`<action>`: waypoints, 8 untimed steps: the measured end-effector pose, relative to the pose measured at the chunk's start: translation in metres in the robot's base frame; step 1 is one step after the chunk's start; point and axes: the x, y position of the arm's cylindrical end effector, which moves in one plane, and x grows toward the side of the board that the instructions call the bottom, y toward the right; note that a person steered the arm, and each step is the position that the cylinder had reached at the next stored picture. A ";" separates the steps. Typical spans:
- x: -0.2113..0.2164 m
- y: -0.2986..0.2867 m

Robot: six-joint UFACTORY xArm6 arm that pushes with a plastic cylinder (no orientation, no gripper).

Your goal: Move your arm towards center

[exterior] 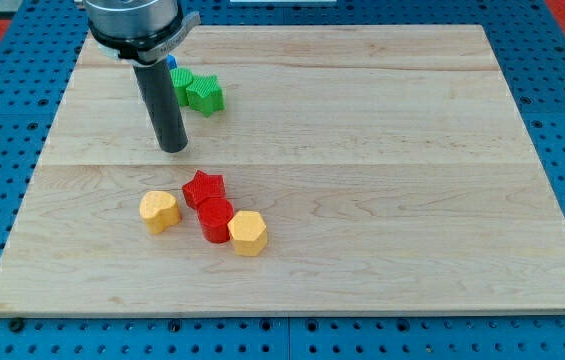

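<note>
Hand absent: my tip (173, 149), a bare rod grasping nothing, is resting on the tabletop (412, 200) left of centre. Risk, nearest first: a diagonal path is passing close to the red star, red cylinder (215, 220) and yellow hexagonal block. Rod is standing roughly vertical; green blocks (196, 91) are lying just behind.

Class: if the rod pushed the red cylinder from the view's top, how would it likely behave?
The red cylinder stands squat on its flat end, so it would probably slide, not tip. It touches the red star and yellow hexagon, so the hexagon would likely shift too. My tip is apart from it.
</note>
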 end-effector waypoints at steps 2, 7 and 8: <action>-0.004 0.004; 0.076 0.140; 0.119 0.146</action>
